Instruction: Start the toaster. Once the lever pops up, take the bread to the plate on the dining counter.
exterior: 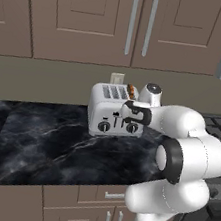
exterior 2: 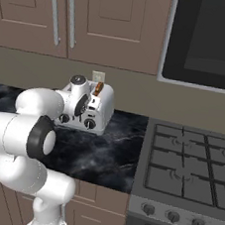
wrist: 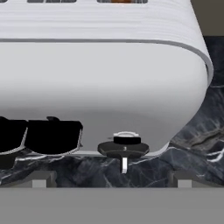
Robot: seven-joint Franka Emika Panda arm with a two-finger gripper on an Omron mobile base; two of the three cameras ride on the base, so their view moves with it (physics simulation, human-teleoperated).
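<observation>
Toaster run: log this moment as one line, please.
phase: approach | claw: open, at toaster front | bread: in rightmost slot | holding: nothing

Brightness: even, soft, moderately bright rendered light in all views.
Shadows: faint; a dim patch under the toaster on the dark counter.
Glare: mild sheen on the toaster's front and the white arm.
Sharpness: slightly soft, pixelated edges; knobs look blocky close up.
Distortion: none visible at the edges.

The arm hides part of the toaster front (levers too); the bread barely peeks out.
</observation>
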